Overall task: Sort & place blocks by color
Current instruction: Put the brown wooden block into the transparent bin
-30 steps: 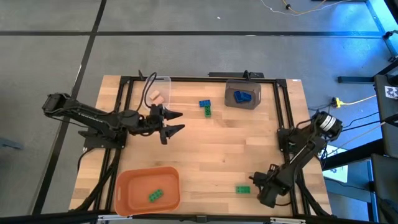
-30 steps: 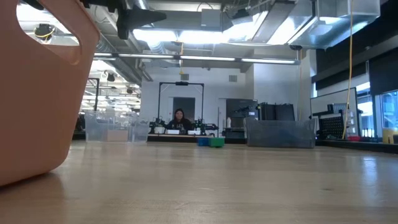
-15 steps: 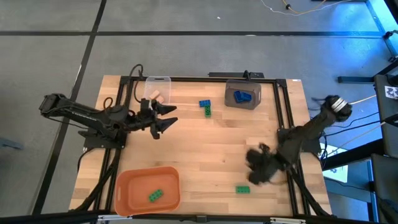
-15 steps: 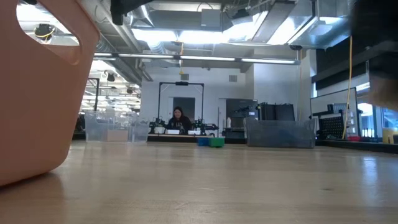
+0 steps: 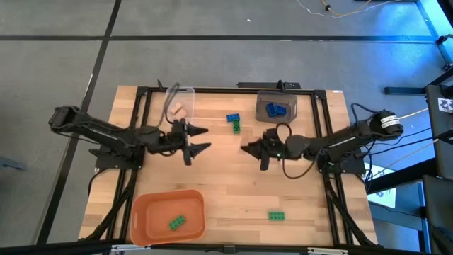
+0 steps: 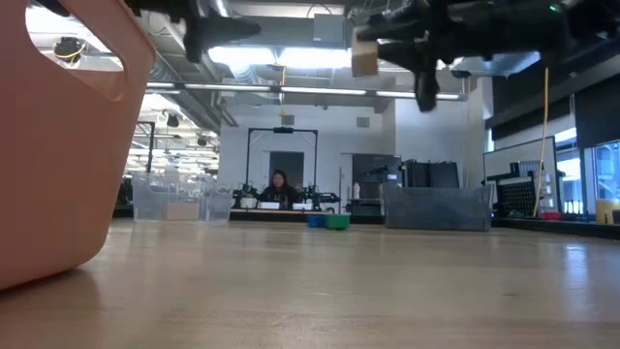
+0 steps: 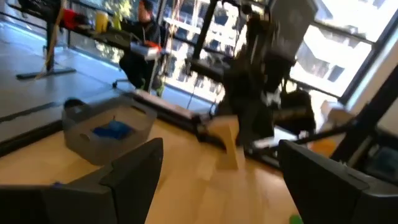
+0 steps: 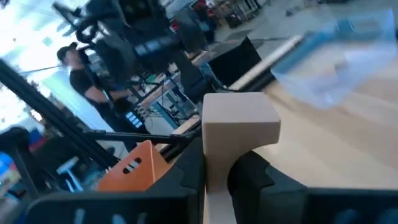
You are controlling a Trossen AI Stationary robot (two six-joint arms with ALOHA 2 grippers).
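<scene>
Fingers of your right gripper [image 8: 214, 177] are clamped on a tan block [image 8: 239, 127], held in the air over the middle of the table [image 5: 233, 170]. Your left gripper [image 5: 197, 139] hangs spread wide with nothing in it, just beside the clear bin [image 5: 180, 103] that holds two more tan blocks [image 5: 178, 111]. Blue blocks [image 5: 276, 109] lie in the grey bin [image 5: 277, 117]. A blue and green pair [image 5: 234, 122] sits nearby; one green block [image 5: 277, 215] lies loose, another [image 5: 177, 223] in the orange bin [image 5: 141, 212].
</scene>
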